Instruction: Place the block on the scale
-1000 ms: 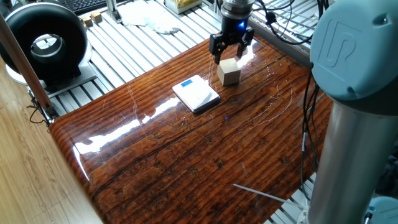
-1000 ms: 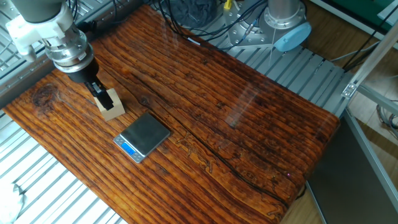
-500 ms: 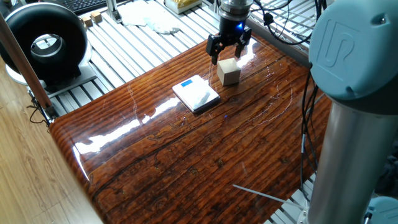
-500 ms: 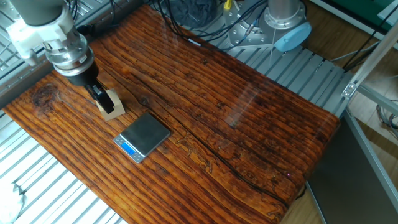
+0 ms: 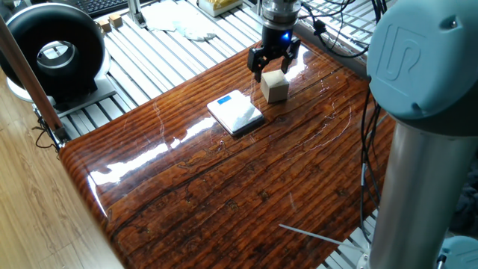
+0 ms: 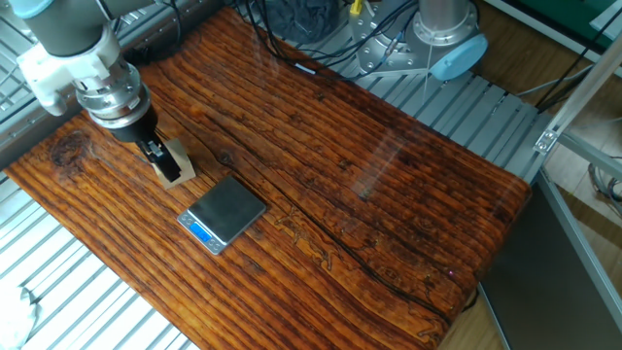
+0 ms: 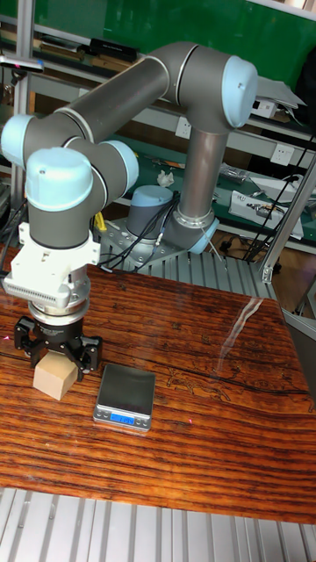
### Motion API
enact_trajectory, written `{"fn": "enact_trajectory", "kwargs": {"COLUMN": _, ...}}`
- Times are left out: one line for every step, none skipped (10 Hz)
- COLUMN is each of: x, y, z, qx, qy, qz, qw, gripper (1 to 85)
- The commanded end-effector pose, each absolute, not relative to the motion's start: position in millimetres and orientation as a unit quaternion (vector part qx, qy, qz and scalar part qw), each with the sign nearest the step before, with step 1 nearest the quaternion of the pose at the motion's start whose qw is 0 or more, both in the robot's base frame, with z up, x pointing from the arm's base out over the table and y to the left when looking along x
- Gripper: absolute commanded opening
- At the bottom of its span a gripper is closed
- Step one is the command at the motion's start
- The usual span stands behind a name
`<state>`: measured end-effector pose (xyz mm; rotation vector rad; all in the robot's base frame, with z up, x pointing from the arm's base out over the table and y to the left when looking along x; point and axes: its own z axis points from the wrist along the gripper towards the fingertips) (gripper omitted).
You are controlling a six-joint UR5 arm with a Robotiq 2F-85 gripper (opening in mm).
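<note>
The hand (image 5: 273, 63) hangs low over the block (image 5: 275, 87), its dark fingers (image 7: 88, 355) spread apart, one to each side of the cube's upper part. Nothing is clamped: in the tall fixed view the block (image 7: 54, 379) sits square on the worktop (image 7: 211, 439) with the hand (image 7: 54, 348) just above it, and the fingertips look to straddle its top edge (whether they touch the wood, the pictures do not settle). Over in the other fixed view one finger (image 6: 154, 151) stands right against the block (image 6: 176, 161), hiding part of it. The scale (image 5: 235, 112) lies flat just beside the cube, nothing on its plate, its blue strip facing away from the block. From the other side the scale (image 6: 224, 213) shows a grey plate. The worktop (image 5: 224, 187) is glossy, dark-grained wood.
</note>
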<state>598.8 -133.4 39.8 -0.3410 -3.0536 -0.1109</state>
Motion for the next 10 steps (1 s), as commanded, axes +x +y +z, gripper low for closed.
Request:
{"fn": "enact_trajectory", "kwargs": {"x": 598.6, "y": -132.9, "z": 36.2, "qx": -0.111, "qy": -0.992, "qz": -0.042, "qw": 0.033, "gripper": 76.7}}
{"fn": "enact_trajectory", "kwargs": {"x": 600.1, "y": -132.7, "z": 33.5, "qx": -0.105, "qy": -0.993, "qz": -0.044, "qw": 0.028, "gripper": 76.3}}
{"fn": "enact_trajectory", "kwargs": {"x": 602.0, "y": -132.1, "z": 30.4, "qx": -0.098, "qy": -0.994, "qz": -0.044, "qw": 0.022, "gripper": 76.3}}
{"fn": "enact_trajectory", "kwargs": {"x": 604.0, "y": -130.5, "z": 27.5, "qx": -0.095, "qy": -0.994, "qz": -0.042, "qw": 0.017, "gripper": 74.3}}
{"fn": "enact_trajectory", "kwargs": {"x": 604.6, "y": -130.6, "z": 25.0, "qx": -0.09, "qy": -0.995, "qz": -0.036, "qw": 0.015, "gripper": 72.3}}
{"fn": "enact_trajectory", "kwargs": {"x": 604.4, "y": -129.3, "z": 24.3, "qx": -0.087, "qy": -0.995, "qz": -0.036, "qw": 0.015, "gripper": 68.7}}
{"fn": "enact_trajectory", "kwargs": {"x": 603.4, "y": -127.5, "z": 24.5, "qx": -0.08, "qy": -0.996, "qz": -0.039, "qw": 0.016, "gripper": 67.0}}
{"fn": "enact_trajectory", "kwargs": {"x": 602.8, "y": -124.0, "z": 24.6, "qx": -0.073, "qy": -0.996, "qz": -0.044, "qw": 0.017, "gripper": 66.7}}
{"fn": "enact_trajectory", "kwargs": {"x": 602.1, "y": -120.7, "z": 24.9, "qx": -0.065, "qy": -0.997, "qz": -0.048, "qw": 0.017, "gripper": 66.0}}
{"fn": "enact_trajectory", "kwargs": {"x": 601.2, "y": -117.2, "z": 25.6, "qx": -0.058, "qy": -0.997, "qz": -0.052, "qw": 0.017, "gripper": 65.3}}
